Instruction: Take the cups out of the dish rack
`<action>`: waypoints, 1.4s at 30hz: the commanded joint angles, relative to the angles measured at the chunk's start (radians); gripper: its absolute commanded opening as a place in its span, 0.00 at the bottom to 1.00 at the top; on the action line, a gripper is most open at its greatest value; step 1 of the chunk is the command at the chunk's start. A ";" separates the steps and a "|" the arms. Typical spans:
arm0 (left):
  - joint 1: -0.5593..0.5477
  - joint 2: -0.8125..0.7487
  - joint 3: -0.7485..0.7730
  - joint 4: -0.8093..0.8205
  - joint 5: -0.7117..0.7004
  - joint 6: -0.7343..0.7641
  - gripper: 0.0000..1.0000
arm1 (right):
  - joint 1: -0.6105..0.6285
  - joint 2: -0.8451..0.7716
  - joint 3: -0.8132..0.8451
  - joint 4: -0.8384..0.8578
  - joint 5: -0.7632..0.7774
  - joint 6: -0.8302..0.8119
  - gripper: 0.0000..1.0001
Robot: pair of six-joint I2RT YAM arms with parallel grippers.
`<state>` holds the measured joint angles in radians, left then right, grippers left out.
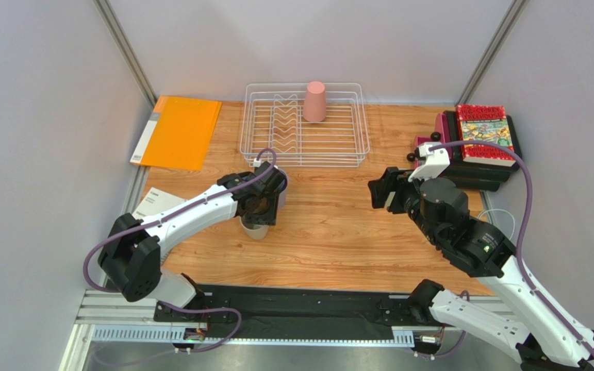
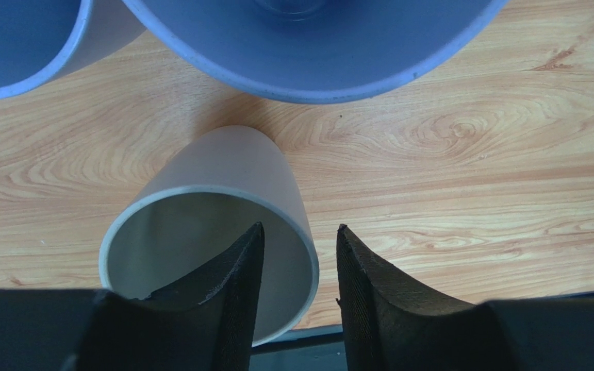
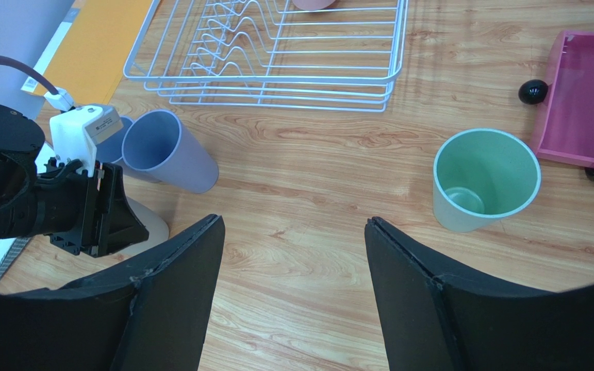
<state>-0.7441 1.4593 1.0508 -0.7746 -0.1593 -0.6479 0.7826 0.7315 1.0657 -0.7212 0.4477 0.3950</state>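
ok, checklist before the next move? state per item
1. Dish rack emptied: not ok, the pink cup sits in it upside down.
2. Left gripper clear of the beige cup: not ok. It is open but straddles the rim, one finger inside.
3. Beige cup standing on the table: ok.
4. Right gripper open and empty: ok.
5. Green cup and two lavender cups out on the table: ok.

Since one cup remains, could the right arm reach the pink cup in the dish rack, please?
Probably yes: the right gripper is open and empty, nothing stands between it and the dish rack, and the pink cup stands alone there, upside down.
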 commanded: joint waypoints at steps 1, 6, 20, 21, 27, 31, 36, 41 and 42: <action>0.002 -0.066 0.031 -0.035 -0.026 0.004 0.47 | 0.003 -0.001 0.002 0.040 -0.010 -0.007 0.72; -0.009 -0.164 0.124 -0.084 -0.051 0.014 0.50 | 0.001 0.020 0.019 0.045 -0.014 -0.015 0.72; -0.066 -0.379 0.371 -0.189 -0.154 0.057 0.56 | -0.121 0.466 0.328 0.193 -0.035 -0.144 0.77; -0.066 -0.390 0.359 -0.190 -0.158 0.063 0.56 | -0.158 0.555 0.370 0.210 -0.062 -0.133 0.79; -0.067 -0.484 0.292 -0.170 -0.207 0.099 0.57 | -0.206 0.917 0.679 0.276 -0.057 -0.163 0.92; -0.066 -0.516 0.264 -0.155 -0.221 0.122 0.57 | -0.206 1.137 0.885 0.273 -0.030 -0.223 0.93; -0.066 -0.533 0.221 -0.111 -0.218 0.169 0.57 | -0.209 1.365 1.019 0.354 0.006 -0.307 0.95; -0.066 -0.530 0.187 -0.081 -0.204 0.186 0.57 | -0.232 1.574 1.227 0.388 0.013 -0.344 0.95; -0.066 -0.534 0.181 -0.075 -0.203 0.185 0.57 | -0.235 1.600 1.263 0.396 0.016 -0.357 0.95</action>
<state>-0.8093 0.9371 1.2518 -0.9104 -0.3672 -0.5026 0.5694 2.2406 2.1559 -0.4076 0.4294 0.1066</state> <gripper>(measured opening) 0.565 0.947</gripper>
